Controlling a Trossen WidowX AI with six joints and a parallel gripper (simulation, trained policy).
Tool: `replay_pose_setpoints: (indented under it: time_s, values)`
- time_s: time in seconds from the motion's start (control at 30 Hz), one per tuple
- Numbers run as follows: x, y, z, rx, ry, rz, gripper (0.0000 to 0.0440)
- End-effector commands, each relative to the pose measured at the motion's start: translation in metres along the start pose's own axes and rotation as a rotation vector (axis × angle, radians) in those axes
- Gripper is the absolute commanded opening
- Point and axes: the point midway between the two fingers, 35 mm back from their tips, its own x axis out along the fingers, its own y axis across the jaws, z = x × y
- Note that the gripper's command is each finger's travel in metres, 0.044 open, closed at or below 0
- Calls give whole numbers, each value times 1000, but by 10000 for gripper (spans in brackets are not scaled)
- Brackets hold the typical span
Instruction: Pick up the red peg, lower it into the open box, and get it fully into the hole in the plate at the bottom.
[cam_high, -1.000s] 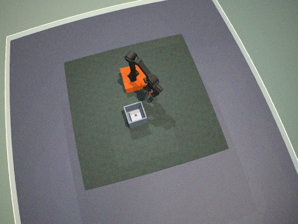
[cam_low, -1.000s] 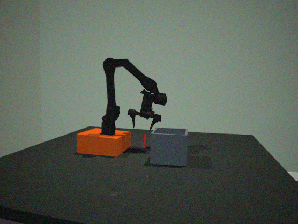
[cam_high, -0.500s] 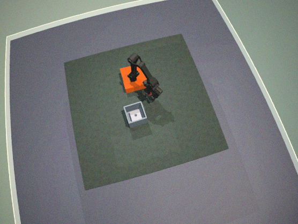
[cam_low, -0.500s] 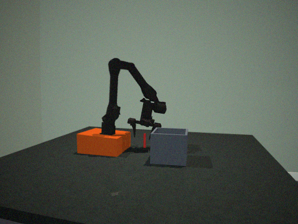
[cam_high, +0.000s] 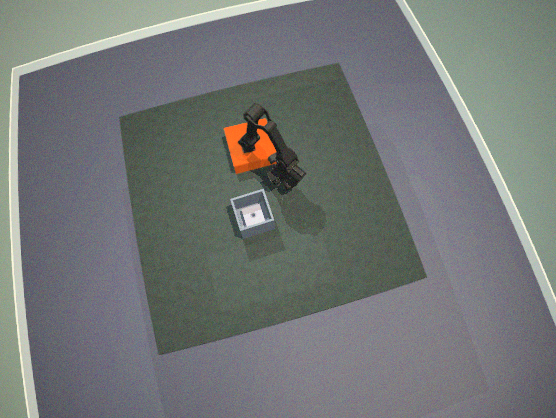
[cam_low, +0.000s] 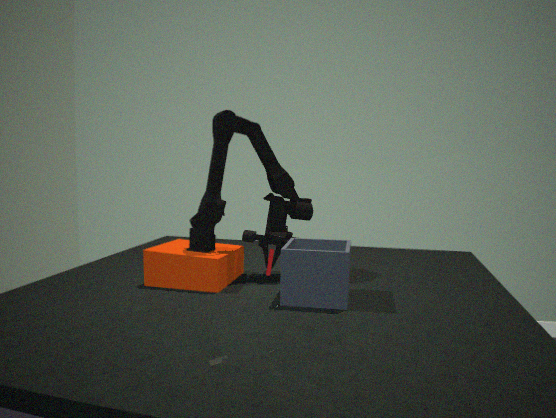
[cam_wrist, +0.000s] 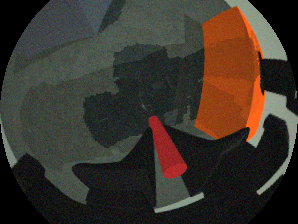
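The red peg (cam_low: 270, 261) (cam_wrist: 164, 147) is between the fingers of my gripper (cam_low: 268, 270) (cam_wrist: 156, 129), which is shut on it. The peg leans slightly in the exterior view, with its lower end at or close to the table top. It is hidden under the hand in the top view. The open grey box (cam_high: 258, 230) (cam_low: 315, 277) (cam_wrist: 60, 25) stands beside my gripper. A pale plate (cam_high: 246, 220) with a small dark hole (cam_high: 253, 215) lies at the bottom of the box.
The orange block (cam_high: 233, 150) (cam_low: 181, 270) (cam_wrist: 227, 62) under the arm's base stands close to the gripper, on the side away from the box. The box walls rise higher than my fingertips in the exterior view.
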Motion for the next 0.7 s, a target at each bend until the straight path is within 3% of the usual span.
replay_pose_setpoints:
  time_s: [0.0, 0.67]
  values:
    - [3, 4, -2, -13, 3, 9, 12]
    - [-53, 35, -11, 24, 84, 175, 0]
